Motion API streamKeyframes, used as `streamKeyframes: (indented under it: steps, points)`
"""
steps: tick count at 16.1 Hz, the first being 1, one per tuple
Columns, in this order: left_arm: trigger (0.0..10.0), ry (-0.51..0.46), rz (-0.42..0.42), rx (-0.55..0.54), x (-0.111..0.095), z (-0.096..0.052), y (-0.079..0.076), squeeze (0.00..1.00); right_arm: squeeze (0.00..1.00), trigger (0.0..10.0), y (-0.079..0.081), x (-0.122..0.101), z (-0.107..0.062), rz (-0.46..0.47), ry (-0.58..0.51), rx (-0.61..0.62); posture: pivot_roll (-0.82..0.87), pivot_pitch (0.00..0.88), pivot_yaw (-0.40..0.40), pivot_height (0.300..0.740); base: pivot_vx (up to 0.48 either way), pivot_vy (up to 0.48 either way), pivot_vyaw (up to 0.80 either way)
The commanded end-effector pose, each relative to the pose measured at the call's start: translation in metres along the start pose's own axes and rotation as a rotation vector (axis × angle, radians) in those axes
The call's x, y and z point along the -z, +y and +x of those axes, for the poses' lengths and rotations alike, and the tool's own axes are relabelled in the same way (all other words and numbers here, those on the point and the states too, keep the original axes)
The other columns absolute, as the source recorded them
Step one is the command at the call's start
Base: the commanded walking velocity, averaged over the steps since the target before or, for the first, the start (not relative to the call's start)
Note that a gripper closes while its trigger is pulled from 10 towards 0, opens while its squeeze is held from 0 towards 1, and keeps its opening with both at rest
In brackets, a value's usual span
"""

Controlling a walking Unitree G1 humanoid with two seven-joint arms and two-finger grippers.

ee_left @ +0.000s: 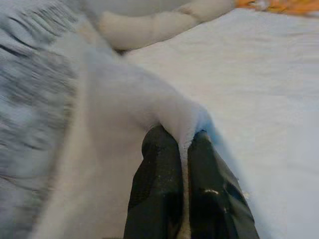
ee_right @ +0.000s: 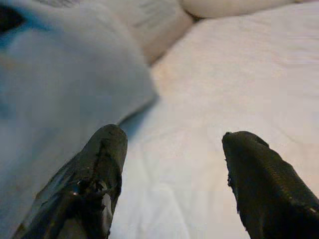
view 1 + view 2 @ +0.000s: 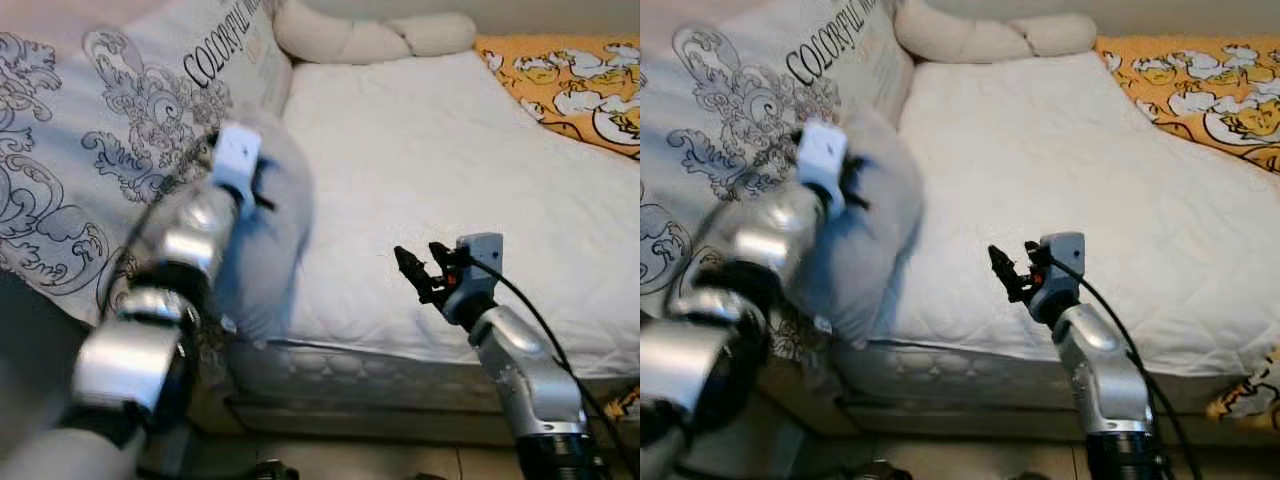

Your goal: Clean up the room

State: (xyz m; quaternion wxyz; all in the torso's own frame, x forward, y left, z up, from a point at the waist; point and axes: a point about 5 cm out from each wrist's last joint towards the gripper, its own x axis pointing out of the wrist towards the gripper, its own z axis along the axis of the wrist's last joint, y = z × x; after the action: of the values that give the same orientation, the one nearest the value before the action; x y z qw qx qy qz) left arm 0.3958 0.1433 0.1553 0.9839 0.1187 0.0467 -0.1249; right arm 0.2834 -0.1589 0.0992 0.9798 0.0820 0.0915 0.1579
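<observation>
Pillow (image 3: 265, 250) hangs at the bed's (image 3: 420, 170) left edge, a fold pinched tight in the left gripper's (image 1: 183, 149) jaws. Right gripper (image 3: 418, 266) hovers over the white sheet, jaws wide, holding nothing.

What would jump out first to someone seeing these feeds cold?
The left gripper, pinching a fold of the pale grey pillow at the bed's left edge. Next, the white mattress with the patterned pillow at its left and the orange cartoon-print blanket at the far right. The right gripper hovers open over the near edge.
</observation>
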Motion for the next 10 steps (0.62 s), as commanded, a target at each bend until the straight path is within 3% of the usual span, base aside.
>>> streamKeyframes:
  steps: [1,4,7,10]
  points:
    - [10.0,-0.141,-0.042,0.024,-0.022,0.0,-0.006,0.0,0.0,10.0,0.001,-0.005,-0.001,0.006,-0.025,0.049,-0.12,0.0,0.087,0.74,0.0,0.0,0.0]
    - [10.0,-0.2,-0.047,0.04,-0.012,-0.01,-0.023,0.0,0.0,10.0,0.01,-0.004,-0.003,0.038,-0.051,0.056,-0.1,0.0,0.059,0.74,0.0,0.0,0.0]
    - [10.0,-0.245,-0.098,0.005,-0.013,-0.02,-0.019,0.0,0.0,10.0,0.011,-0.009,-0.002,0.012,-0.097,0.084,-0.1,0.0,0.058,0.74,0.0,0.0,0.0]
    - [10.0,-0.246,-0.085,-0.054,-0.012,-0.026,-0.01,0.0,0.0,10.0,0.018,-0.008,0.0,-0.011,-0.077,0.007,-0.09,0.0,0.054,0.74,0.27,0.0,0.0]
